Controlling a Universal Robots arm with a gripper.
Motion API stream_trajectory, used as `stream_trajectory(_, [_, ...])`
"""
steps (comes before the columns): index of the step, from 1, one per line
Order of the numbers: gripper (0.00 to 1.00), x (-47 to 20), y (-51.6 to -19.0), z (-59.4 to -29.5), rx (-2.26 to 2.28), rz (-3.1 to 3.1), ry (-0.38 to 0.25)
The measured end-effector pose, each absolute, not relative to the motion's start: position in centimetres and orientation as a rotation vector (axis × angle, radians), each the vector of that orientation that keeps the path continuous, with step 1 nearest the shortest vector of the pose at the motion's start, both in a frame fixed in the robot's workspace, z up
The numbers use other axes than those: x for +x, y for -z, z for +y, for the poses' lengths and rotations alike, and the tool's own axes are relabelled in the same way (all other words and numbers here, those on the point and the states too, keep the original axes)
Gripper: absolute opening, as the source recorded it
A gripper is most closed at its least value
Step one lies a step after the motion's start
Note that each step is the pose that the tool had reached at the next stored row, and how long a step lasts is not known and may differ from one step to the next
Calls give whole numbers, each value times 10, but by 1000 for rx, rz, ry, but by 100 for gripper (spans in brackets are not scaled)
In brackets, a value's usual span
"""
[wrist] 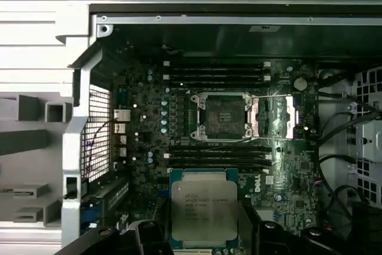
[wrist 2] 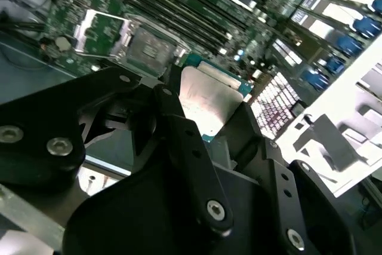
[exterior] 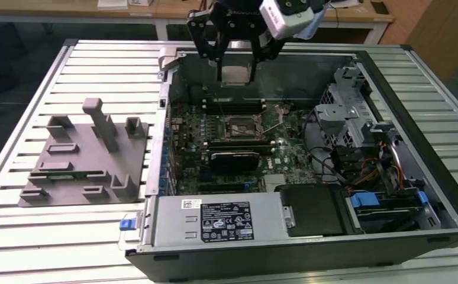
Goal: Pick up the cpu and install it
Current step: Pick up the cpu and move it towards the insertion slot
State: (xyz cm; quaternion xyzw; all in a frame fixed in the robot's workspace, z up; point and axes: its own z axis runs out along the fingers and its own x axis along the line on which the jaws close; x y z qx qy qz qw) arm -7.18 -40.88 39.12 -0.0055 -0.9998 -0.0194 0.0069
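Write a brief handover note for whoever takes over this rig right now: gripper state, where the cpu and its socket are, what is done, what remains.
Gripper: shut on the cpu, gripping it by two opposite edges.
Cpu: held in the air over the open computer case, clear of the motherboard.
Socket: empty, with its load plate swung open beside it.
Done: the cpu is picked up.
Left: the cpu is not yet seated in the socket, and the load plate is not yet closed.

I count one cpu (wrist: 200,210), one socket (wrist: 224,116), one computer case (exterior: 292,263). One gray fixture plate (exterior: 71,177) at the case's nine o'clock.
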Motion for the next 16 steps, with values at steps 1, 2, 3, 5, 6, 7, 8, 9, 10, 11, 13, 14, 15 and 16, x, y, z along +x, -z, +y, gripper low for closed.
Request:
stream_trajectory(1, [54, -67, -391, -409, -17, -3127, 61])
stream_trajectory(2, [54, -63, -391, -409, -18, -3127, 61])
stream_trajectory(3, [54, -60, -391, -409, -17, -3127, 61])
stream_trajectory(5, [54, -56, -391, -409, -17, -3127, 61])
stream_trajectory(6, [54, -55, -391, -409, -17, -3127, 61])
stream_trajectory(7, [54, -54, -391, -409, -17, -3127, 61])
stream_trajectory(8, [54, -54, -390, -409, -17, -3127, 61])
stream_trajectory(9, [54, -54, -390, -409, -17, -3129, 61])
stream_trajectory(10, [54, -54, -389, -409, -17, -3130, 61])
stream_trajectory(11, [54, -54, -389, -409, -17, -3132, 61])
stream_trajectory(13, [54, -54, -386, -409, -17, -3137, 61])
stream_trajectory(14, [54, -54, -385, -409, -17, -3140, 61])
stream_trajectory(15, [54, -54, -384, -409, -17, -3141, 61])
stream_trajectory(16, [54, -54, -383, -409, -17, -3143, 61])
